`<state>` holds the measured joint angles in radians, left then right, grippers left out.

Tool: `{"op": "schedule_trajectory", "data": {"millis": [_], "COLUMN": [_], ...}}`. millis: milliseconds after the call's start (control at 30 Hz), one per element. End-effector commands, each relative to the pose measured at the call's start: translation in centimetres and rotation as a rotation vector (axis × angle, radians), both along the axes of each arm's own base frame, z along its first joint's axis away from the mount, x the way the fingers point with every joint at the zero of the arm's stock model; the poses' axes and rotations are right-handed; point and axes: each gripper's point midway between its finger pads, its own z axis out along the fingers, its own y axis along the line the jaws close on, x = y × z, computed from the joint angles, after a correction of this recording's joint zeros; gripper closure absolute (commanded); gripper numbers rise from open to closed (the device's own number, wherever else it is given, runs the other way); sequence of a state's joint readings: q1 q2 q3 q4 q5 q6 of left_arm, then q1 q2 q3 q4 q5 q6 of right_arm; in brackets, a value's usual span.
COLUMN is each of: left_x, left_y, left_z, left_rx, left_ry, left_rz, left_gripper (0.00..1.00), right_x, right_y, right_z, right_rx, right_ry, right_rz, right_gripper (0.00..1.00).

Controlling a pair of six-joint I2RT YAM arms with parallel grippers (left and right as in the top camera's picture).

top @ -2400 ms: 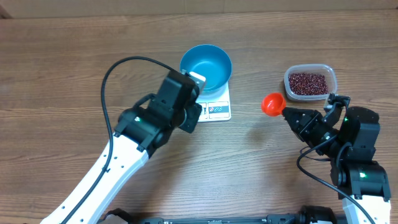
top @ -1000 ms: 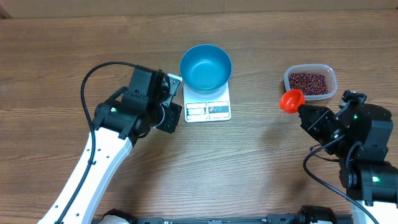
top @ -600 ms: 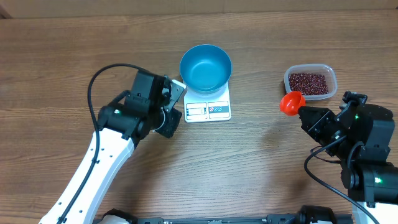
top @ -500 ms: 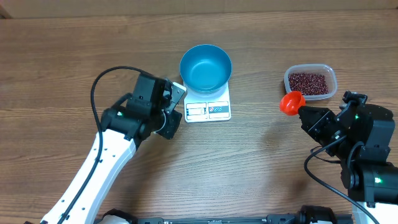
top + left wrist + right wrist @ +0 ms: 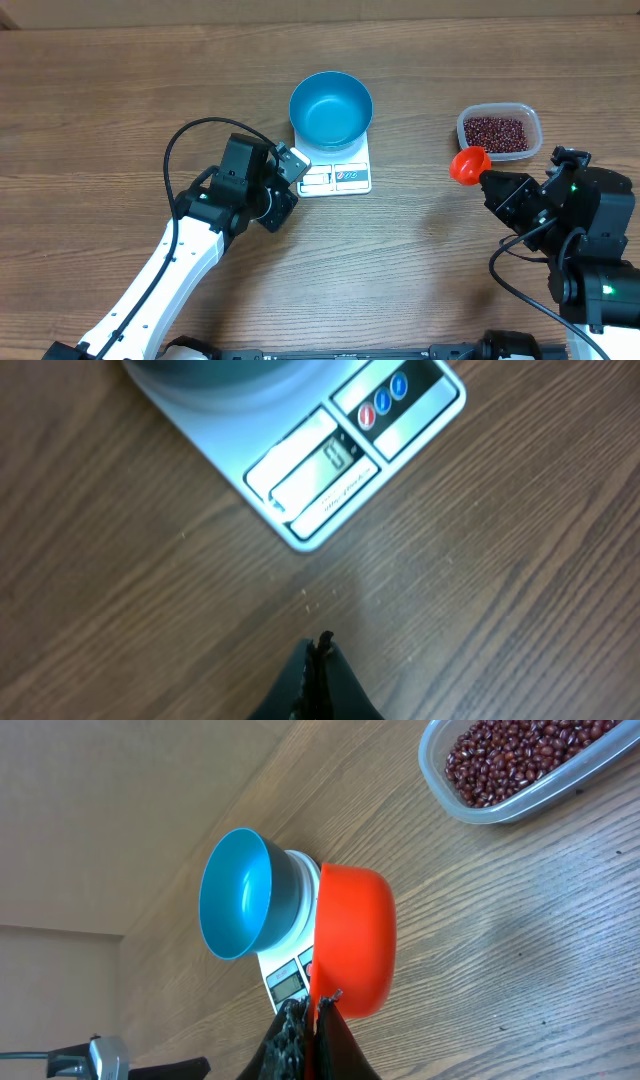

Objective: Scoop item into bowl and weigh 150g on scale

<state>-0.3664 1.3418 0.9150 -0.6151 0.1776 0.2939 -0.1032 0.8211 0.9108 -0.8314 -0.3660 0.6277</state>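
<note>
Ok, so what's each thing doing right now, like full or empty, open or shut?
Flat white kitchen scale: switched on, display looks like zero.
Round blue bowl: empty, sitting on the scale.
Clear plastic tub: no lid on, partly filled.
Small dark red beans: lying in the tub.
Orange plastic scoop: gripped, looks empty.
Left fingers: shut, holding nothing.
Right fingers: shut on the scoop.

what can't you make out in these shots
Reading on the scale: the digits are blurred in the left wrist view and too small overhead.
The bowl: cut off by the top edge in the left wrist view.
Handle of the scoop: hidden inside the right hand in the right wrist view.
The tub of beans: cropped by the top and right edges in that view.
</note>
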Motion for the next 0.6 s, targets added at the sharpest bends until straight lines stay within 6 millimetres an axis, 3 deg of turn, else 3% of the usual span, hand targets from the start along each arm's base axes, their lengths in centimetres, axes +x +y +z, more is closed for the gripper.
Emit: {"op": "schedule_trajectory", "data": {"millis": [0, 133, 567], "left_x": [0.2, 1.0, 2.2], "left_y": [-0.5, -0.8, -1.3], "left_z": [0.1, 0.2, -2.1], "left_rx": [-0.007, -0.018, -0.005], "left_ry": [-0.029, -0.056, -0.036], "left_rz": [-0.048, -0.048, -0.063], "left_gripper": [0.96, 0.96, 0.96], "right_x": [0.3, 0.3, 0.3], "right_y": [-0.2, -0.2, -0.3], "right_z": [1.8, 1.8, 1.8], "right_rx": [-0.016, -0.016, -0.018], "right_ry": [-0.052, -0.055, -0.053], "right_rz": [-0.004, -0.004, -0.007], "right_gripper": [0.96, 0.96, 0.96]}}
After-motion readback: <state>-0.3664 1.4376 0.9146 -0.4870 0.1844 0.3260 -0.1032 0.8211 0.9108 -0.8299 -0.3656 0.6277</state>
